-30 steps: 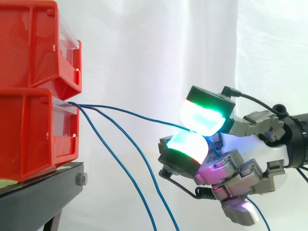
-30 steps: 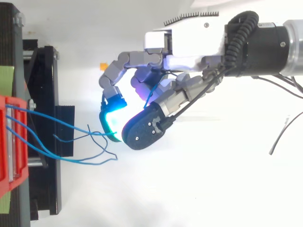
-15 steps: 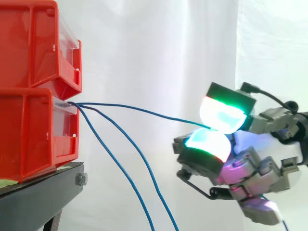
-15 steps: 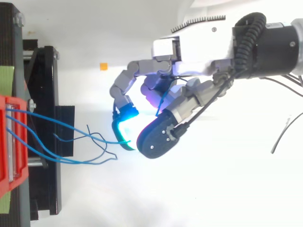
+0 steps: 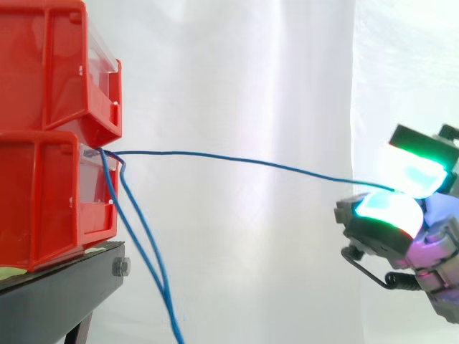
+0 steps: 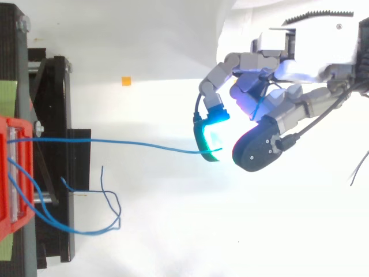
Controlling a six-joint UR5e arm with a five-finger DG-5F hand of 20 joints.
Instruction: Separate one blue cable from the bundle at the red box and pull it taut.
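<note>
- Blue cable (image 5: 237, 159): one strand is running from the front of the lower red box (image 5: 43, 201) across open air to the hand (image 6: 300, 69), well clear of the surface.
- The hand is pinching that strand between two thick glowing pads (image 5: 389, 209). The remaining fingers are curling in beneath, with the strand's tail running in among them.
- The other blue cables (image 5: 145, 247) are hanging down from the same box and looping loosely by the black stand (image 5: 57, 287), well apart from the held strand.
- Step, as judged: separation is looking done and you are working the pull-taut part. From the side the strand is showing a slight droop toward the hand, so it is close to taut, not fully so.
- Next move, as judged: you are needing a short draw away from the box, along the strand's own line, with the pinch held firm.
- Risk: a thin, smooth strand is likely to slip between rounded pads under load.
- Materials: the cable is looking thin, limp and smooth-jacketed. The boxes are rigid moulded plastic with a clear front lip. The stand is dark, flat-edged and bolted.
</note>
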